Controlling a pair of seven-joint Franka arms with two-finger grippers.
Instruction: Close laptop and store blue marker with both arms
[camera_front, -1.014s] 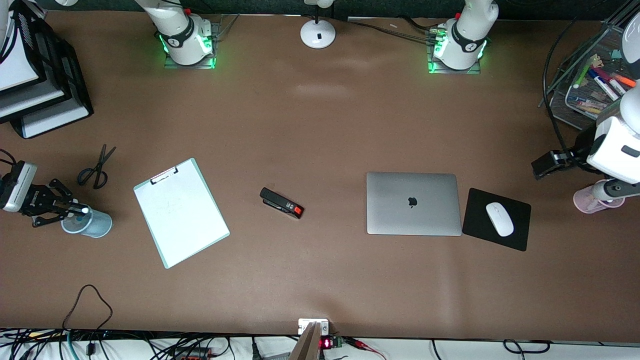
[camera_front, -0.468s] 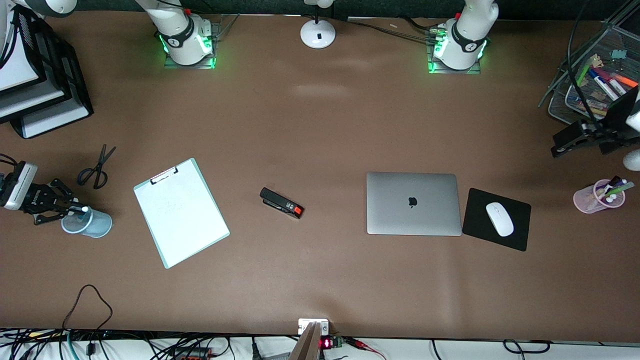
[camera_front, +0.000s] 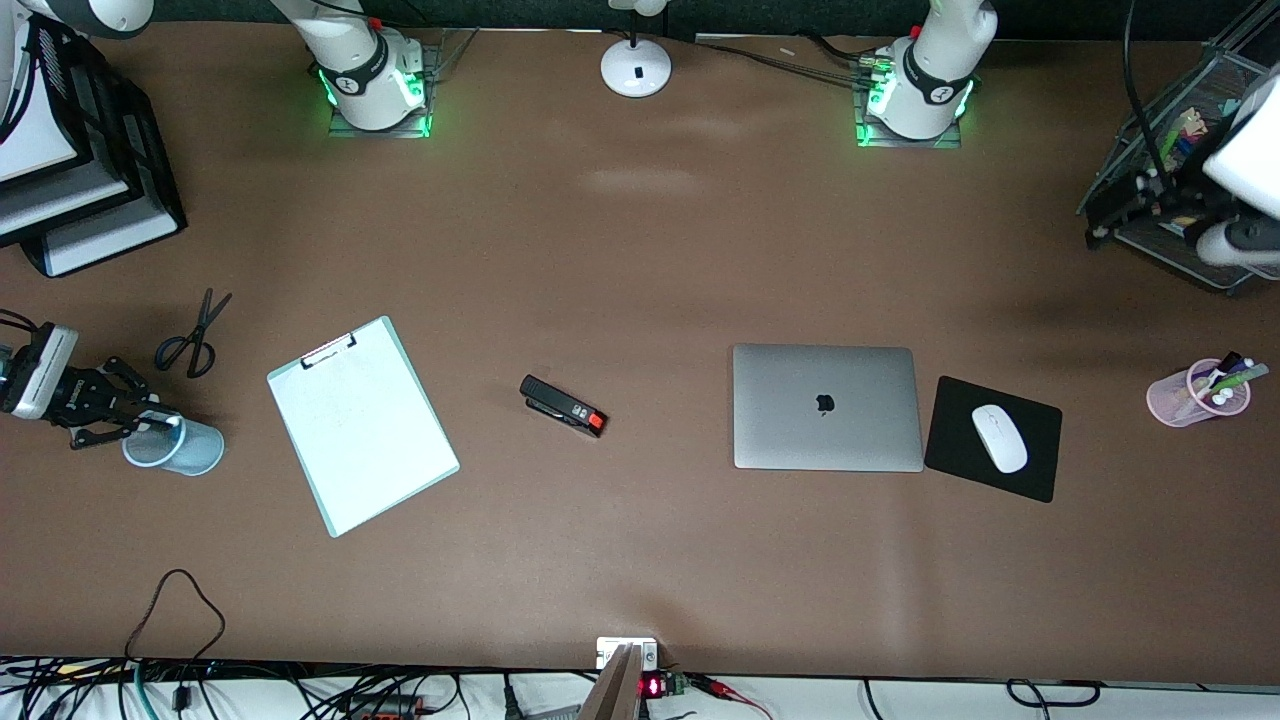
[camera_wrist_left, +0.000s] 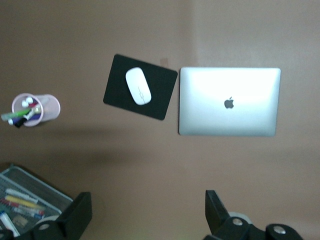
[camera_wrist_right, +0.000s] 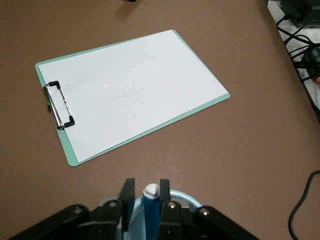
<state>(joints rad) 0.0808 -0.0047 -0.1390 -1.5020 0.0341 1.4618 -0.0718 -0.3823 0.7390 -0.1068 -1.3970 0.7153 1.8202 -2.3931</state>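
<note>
The laptop (camera_front: 825, 405) lies closed on the table with its apple logo up; it also shows in the left wrist view (camera_wrist_left: 229, 101). The blue marker (camera_front: 166, 422) stands white end up in a light blue cup (camera_front: 180, 448) at the right arm's end of the table. My right gripper (camera_front: 140, 418) is at the cup. In the right wrist view its fingers (camera_wrist_right: 127, 192) stand slightly open on either side of the marker (camera_wrist_right: 150, 207), with a gap on one side. My left gripper (camera_front: 1135, 195) is open, empty and up over the mesh tray's edge (camera_wrist_left: 148, 215).
A clipboard (camera_front: 362, 425) and a stapler (camera_front: 563, 405) lie between the cup and the laptop, and scissors lie near the cup. A black mouse pad (camera_front: 950, 420) with a white mouse (camera_front: 999, 438) lies beside the laptop. A pink pen cup (camera_front: 1198, 392) and the mesh tray (camera_front: 1165, 235) are at the left arm's end.
My left arm has swung from over the pink cup up toward the mesh tray. My right gripper has lowered slightly at the light blue cup; the marker stays in it.
</note>
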